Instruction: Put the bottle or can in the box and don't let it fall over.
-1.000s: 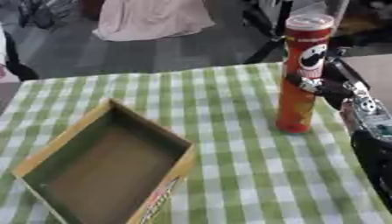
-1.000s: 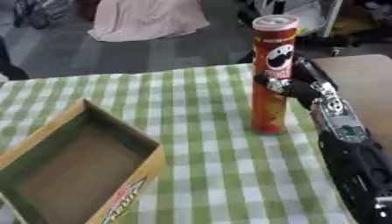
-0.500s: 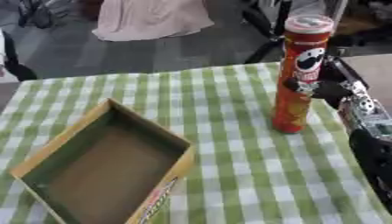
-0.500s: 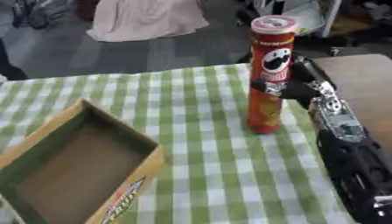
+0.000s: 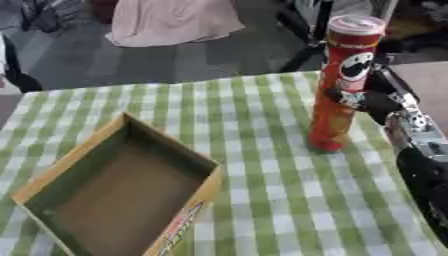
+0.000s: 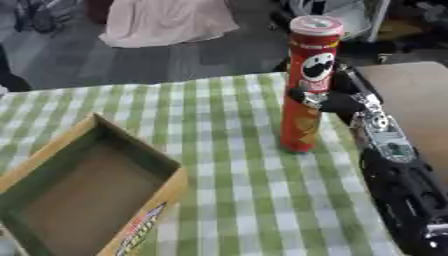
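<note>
Right arm reaching in from the lower right, forearm running up along the right side of both views, black casing with silver joints near the wrist. Right hand (image 6: 343,101) raised above the cloth, wrapped round the middle of the tall red can (image 6: 306,82), just under the face printed on its label. Thumb (image 6: 308,98) curled across the front of the tube, dark against the red; fingers mostly hidden behind it, so closed on the can from both sides as far as can be seen. Can held close to upright, leaning slightly, lid end above the fingers, base below them at the green-and-white checked tablecloth (image 5: 262,200); whether the base touches the cloth or hangs just over it cannot be told.

Open cardboard box (image 5: 118,192) well apart from the fingers, down and to the left of them, lying askew on the cloth with its brown floor bare and dark green inner walls showing. Printed stripe along the box's outer near wall, lettering too blurred to read. Stretch of checked cloth between fingers and box, nothing resting on it.

Left hand in neither view.

Beyond the fingers, past the far table edge, grey floor and a pale pink draped cloth (image 5: 171,22).
</note>
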You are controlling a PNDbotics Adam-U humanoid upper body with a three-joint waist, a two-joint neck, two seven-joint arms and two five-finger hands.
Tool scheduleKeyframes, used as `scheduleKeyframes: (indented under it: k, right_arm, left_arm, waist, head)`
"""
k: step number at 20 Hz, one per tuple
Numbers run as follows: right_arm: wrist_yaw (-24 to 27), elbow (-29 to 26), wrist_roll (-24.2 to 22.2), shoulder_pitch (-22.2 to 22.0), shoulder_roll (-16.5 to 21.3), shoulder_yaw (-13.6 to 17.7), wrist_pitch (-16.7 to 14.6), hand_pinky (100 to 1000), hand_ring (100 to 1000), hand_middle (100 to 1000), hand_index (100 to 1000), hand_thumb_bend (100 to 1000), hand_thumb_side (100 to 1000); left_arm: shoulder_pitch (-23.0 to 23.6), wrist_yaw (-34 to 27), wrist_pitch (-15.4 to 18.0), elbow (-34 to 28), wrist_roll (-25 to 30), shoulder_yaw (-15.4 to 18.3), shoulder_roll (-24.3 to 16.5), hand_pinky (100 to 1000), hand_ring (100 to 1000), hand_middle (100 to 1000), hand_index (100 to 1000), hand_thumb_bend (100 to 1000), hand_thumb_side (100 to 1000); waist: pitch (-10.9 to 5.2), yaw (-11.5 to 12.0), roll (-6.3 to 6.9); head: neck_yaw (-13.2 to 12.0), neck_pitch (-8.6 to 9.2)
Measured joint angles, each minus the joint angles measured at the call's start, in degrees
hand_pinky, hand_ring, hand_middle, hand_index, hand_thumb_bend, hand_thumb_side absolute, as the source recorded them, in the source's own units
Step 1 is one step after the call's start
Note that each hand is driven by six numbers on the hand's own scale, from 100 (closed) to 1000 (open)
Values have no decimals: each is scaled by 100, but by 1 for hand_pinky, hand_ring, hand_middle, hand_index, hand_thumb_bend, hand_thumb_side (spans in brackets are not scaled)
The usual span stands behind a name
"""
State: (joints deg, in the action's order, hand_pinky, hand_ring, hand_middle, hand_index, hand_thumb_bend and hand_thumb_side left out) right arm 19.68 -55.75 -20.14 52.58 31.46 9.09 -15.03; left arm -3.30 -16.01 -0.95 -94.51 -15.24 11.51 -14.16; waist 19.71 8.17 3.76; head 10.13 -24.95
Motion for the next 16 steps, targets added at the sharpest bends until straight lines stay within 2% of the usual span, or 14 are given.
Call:
scheduleKeyframes:
  k: [2, 7, 13, 16]
  right_arm:
    - [67, 0, 51, -1, 0, 0, 27, 200, 455, 803, 352, 393, 100]
    - [132, -31, 237, -8, 0, -3, 123, 140, 367, 714, 276, 283, 100]
    - [80, -132, 551, -22, 2, -15, 150, 110, 308, 641, 203, 276, 100]
    - [48, -211, 615, -22, 3, -33, 136, 103, 295, 625, 196, 257, 100]
  left_arm:
    - [0, 0, 0, 0, 0, 0, 0, 1000, 656, 671, 768, 105, 853]
    - [0, 0, 4, 0, -5, 0, 0, 1000, 655, 670, 768, 104, 851]
    - [0, 0, 8, 0, -11, 3, 0, 1000, 653, 670, 767, 103, 851]
    - [0, 0, 10, 0, -13, 4, 0, 1000, 653, 670, 767, 103, 850]
  waist:
    - [0, -1, 0]
    - [0, -7, 0]
    - [-2, -21, 1]
    - [-3, -26, 1]
  head:
    - [2, 0]
    - [2, 0]
    - [1, 0]
    - [1, 0]
